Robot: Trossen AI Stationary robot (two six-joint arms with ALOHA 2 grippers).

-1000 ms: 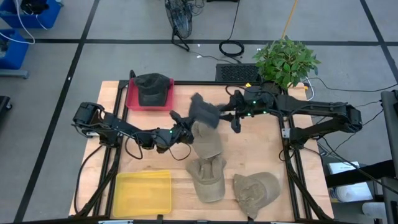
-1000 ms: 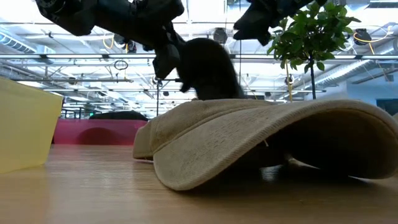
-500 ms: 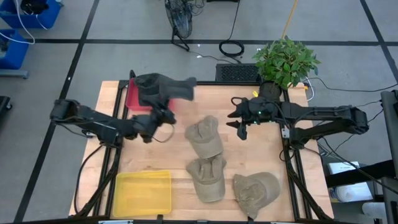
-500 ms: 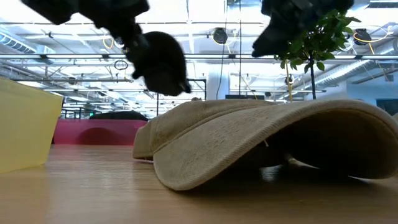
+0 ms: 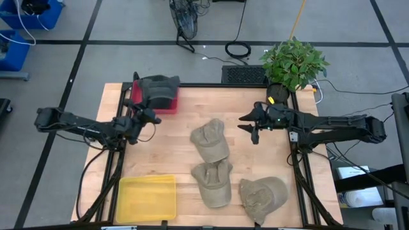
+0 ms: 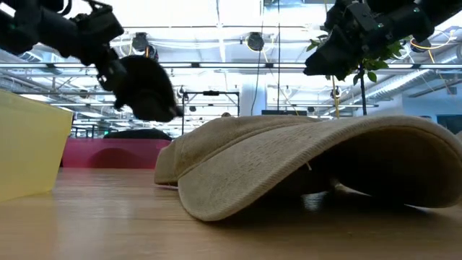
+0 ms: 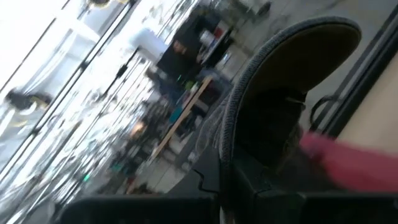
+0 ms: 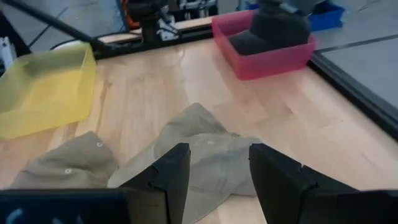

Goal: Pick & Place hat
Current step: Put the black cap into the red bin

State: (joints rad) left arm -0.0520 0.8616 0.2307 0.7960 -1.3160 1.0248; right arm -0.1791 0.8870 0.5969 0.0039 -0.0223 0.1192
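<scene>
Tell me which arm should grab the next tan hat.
Right, probably. Its open claw hovers beside the nearest tan hat, while the left claw is off by the red bin.

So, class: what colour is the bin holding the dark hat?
Red, or pinkish red. The bin shows best in the right wrist view, with the dark hat inside.

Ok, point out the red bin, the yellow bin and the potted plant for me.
red bin (image 5: 168, 104), high view, on its bare right-hand rim.
yellow bin (image 5: 148, 198), high view, on its bare floor.
potted plant (image 5: 294, 62), high view, on the middle of its leaves.
</scene>
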